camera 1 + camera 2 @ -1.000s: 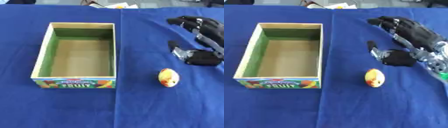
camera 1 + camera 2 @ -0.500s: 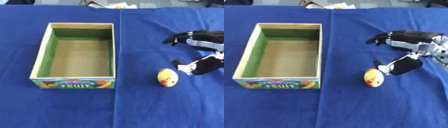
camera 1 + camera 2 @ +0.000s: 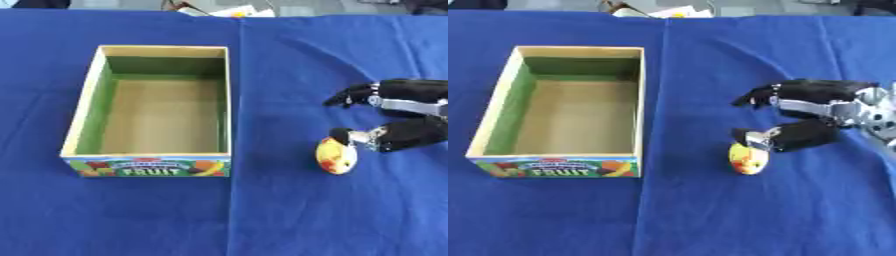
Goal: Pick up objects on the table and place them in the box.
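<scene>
A small yellow and red fruit (image 3: 337, 156) lies on the blue cloth, right of the box. The cardboard box (image 3: 89, 100), green inside and marked FRUIT on its front, stands open and empty at the left. My right hand (image 3: 807, 116) reaches in from the right edge, low over the cloth just above and right of the fruit. Its thumb tip touches or nearly touches the fruit's top, while its fingers stretch out further back, apart from the fruit. The hand is open and holds nothing. My left hand shows in neither view.
A blue cloth (image 3: 262, 215) covers the whole table, with a seam running down its middle. White and yellow things (image 3: 232, 10) lie at the far edge.
My right hand has turned and come down and left toward the fruit, its thumb now at the fruit's top. The fruit and the box have stayed put.
</scene>
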